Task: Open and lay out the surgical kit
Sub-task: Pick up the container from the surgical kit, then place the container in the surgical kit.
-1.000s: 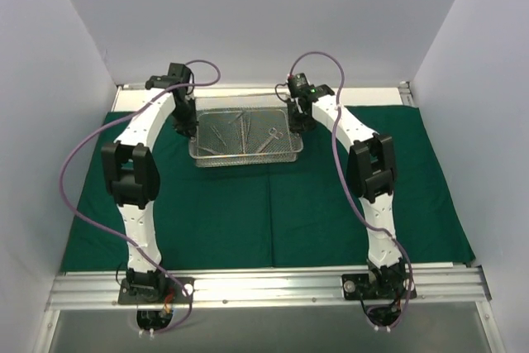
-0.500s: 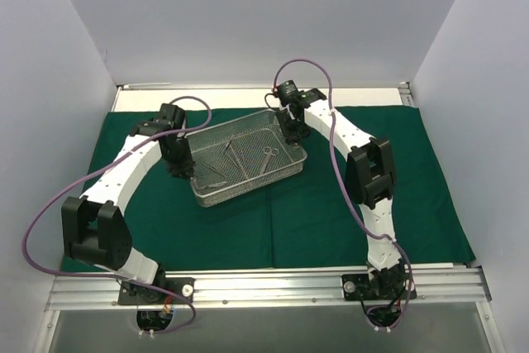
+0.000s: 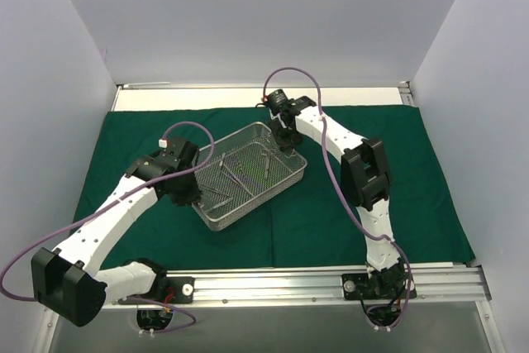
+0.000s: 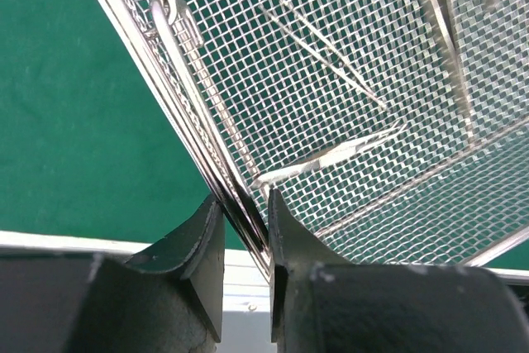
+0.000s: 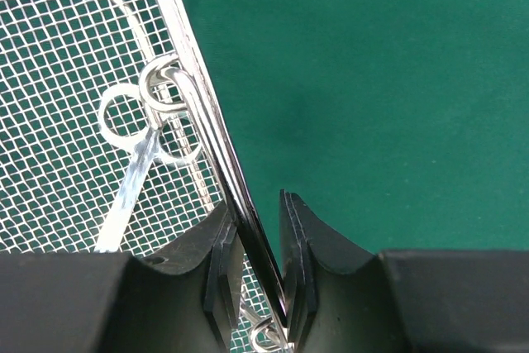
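Note:
The dark green drape (image 3: 430, 196) lies spread flat over the table. On it stands the silver wire-mesh tray (image 3: 263, 196), turned at a slant, with several thin steel instruments (image 3: 240, 173) inside. My left gripper (image 3: 188, 192) is shut on the rim of the tray's near-left end; in the left wrist view the rim (image 4: 198, 121) runs down between the closed fingers (image 4: 245, 221), and forceps (image 4: 331, 155) lie on the mesh. My right gripper (image 3: 285, 134) is shut on the rim at the far-right end (image 5: 258, 241), beside a hinged handle (image 5: 186, 101) and scissors (image 5: 132, 171).
White walls enclose the table on the left, back and right. An aluminium rail (image 3: 264, 283) with the arm bases runs along the near edge. A bare white strip (image 3: 207, 98) lies behind the drape. Purple cables (image 3: 297, 76) loop over both arms.
The tray has turned counterclockwise, its left end pulled toward the near edge by my left gripper and its right end carried left and slightly toward the near edge by my right gripper. Both stay clamped on it.

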You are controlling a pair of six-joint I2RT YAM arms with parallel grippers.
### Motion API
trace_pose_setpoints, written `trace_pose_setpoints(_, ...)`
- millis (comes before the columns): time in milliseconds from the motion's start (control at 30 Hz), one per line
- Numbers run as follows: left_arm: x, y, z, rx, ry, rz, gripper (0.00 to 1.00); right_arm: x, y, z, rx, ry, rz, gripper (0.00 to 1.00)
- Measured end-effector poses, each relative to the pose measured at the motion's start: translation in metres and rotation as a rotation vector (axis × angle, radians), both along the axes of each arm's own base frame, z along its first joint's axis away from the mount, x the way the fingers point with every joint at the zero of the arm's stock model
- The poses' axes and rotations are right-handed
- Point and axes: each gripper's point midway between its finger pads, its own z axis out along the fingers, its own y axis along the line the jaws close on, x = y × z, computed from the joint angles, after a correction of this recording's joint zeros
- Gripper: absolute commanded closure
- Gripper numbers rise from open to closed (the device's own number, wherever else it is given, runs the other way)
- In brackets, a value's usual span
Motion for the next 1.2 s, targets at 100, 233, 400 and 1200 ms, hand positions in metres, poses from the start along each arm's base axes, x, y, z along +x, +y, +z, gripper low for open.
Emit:
trace_pose_setpoints(100,-0.013,-0.002,-0.011,0.022,0.032,0.008,0.98,-0.001,0.006,0.0,-0.014,-0.018,0.015,1.0)
trace_pose_setpoints(233,-0.026,-0.011,-0.021,0.026,0.053,0.018,0.98,0.0,0.005,0.001,-0.04,-0.034,0.029,1.0)
trace_pose_setpoints(400,-0.038,-0.01,-0.027,0.01,0.057,0.045,0.98,-0.005,0.013,0.001,-0.061,-0.048,0.055,1.0)
trace_pose_setpoints(1200,-0.08,-0.007,-0.043,0.06,0.159,0.037,0.58,-0.025,0.036,-0.023,-0.042,-0.057,0.072,1.0)
